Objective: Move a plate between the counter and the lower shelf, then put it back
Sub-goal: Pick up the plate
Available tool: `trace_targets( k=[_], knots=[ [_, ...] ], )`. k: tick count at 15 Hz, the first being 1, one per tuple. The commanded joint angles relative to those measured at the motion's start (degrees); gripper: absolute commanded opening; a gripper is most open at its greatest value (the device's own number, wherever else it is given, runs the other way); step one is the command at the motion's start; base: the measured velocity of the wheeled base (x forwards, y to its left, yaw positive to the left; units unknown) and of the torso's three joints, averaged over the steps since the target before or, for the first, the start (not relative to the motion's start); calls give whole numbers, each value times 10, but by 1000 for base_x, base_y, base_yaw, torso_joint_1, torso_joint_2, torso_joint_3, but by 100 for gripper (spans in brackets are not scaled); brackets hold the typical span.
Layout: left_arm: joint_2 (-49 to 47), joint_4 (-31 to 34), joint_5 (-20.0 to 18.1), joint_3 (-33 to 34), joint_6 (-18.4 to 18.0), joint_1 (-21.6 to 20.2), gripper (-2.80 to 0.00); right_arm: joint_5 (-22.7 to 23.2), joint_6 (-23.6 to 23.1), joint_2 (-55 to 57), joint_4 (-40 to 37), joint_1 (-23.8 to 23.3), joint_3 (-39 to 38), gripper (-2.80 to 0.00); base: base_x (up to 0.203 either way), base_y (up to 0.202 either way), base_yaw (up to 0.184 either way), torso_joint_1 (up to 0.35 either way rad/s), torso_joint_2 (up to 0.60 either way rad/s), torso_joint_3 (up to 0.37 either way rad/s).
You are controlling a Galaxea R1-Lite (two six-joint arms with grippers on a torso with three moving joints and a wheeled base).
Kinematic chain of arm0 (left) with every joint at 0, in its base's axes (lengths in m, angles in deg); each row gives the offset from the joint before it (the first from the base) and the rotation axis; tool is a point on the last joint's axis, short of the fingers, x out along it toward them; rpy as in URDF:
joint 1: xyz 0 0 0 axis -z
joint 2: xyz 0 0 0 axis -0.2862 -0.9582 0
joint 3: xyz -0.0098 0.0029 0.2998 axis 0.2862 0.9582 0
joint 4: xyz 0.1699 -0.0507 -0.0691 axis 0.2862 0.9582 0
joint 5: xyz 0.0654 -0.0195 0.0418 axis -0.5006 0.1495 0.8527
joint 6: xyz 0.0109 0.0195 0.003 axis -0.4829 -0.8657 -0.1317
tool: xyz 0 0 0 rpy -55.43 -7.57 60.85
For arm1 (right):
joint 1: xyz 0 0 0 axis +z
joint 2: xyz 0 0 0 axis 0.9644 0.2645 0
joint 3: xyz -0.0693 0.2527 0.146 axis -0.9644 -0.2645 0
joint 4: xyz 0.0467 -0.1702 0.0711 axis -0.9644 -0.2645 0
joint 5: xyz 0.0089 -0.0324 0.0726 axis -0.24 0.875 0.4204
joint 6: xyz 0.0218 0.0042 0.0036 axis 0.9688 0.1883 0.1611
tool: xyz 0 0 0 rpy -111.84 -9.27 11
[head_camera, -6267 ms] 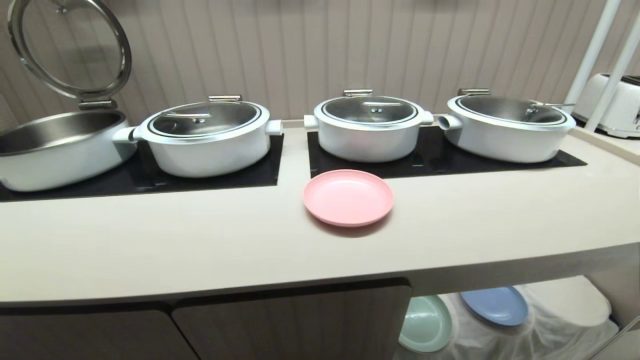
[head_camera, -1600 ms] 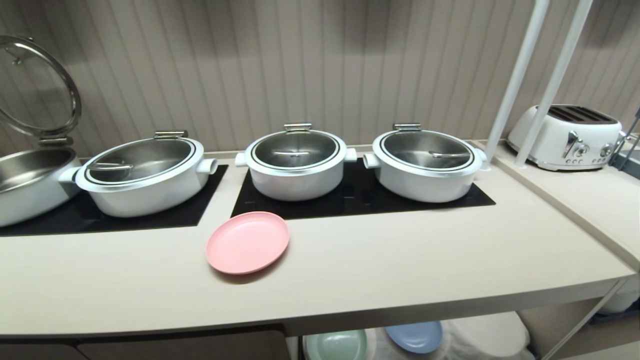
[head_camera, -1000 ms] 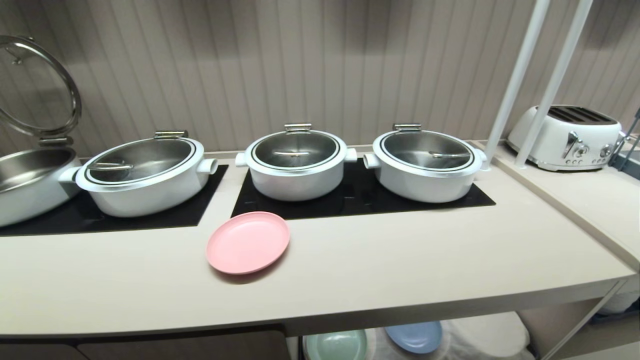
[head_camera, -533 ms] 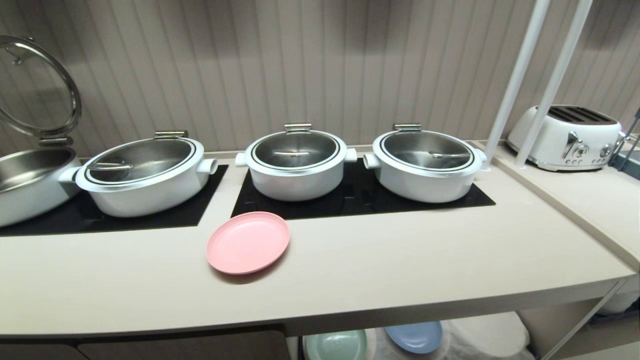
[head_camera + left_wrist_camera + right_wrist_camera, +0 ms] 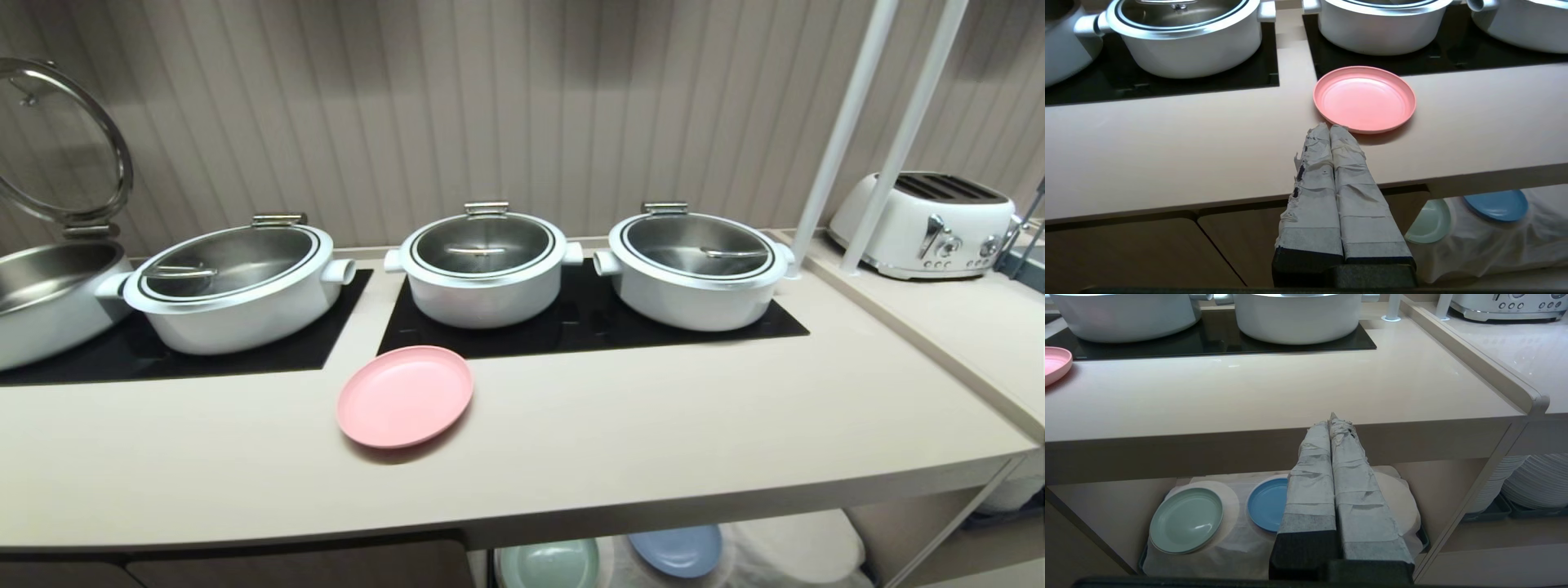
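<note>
Here the counter [image 5: 653, 441] fills the middle of the head frame, the lower shelf [image 5: 1237, 547] beneath it. The plate [image 5: 405, 396] lies flat on the counter, left of centre. My left gripper [image 5: 1329, 128] is pressed closed, empty, just short of its rim; my right gripper [image 5: 1333, 418] closed too.

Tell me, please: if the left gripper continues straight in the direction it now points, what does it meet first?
Probably the near rim of the pink plate on the counter. The left gripper, shut, points at that edge in its wrist view. Its height above the counter is unclear, so it might pass over the plate.
</note>
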Motion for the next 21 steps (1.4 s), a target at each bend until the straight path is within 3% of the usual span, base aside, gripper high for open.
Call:
trace_targets(
  k=[1, 8, 10, 13, 18, 21],
  knots=[
    [-89, 15, 1, -47, 10, -1, -280, 0, 0, 0, 0, 0, 0, -280, 0, 0, 0, 0, 0, 0],
    [-319, 155, 0, -247, 117, -2, -280, 0, 0, 0, 0, 0, 0, -280, 0, 0, 0, 0, 0, 0],
    [-378, 224, -3, -305, 135, -3, -280, 0, 0, 0, 0, 0, 0, -280, 0, 0, 0, 0, 0, 0],
    [-462, 254, -14, -348, 161, -8, -280, 0, 0, 0, 0, 0, 0, -280, 0, 0, 0, 0, 0, 0],
    [-598, 293, -92, -416, 169, -62, -280, 0, 0, 0, 0, 0, 0, -280, 0, 0, 0, 0, 0, 0],
    [-675, 295, -128, -446, 165, -73, -280, 0, 0, 0, 0, 0, 0, -280, 0, 0, 0, 0, 0, 0]
  ],
)
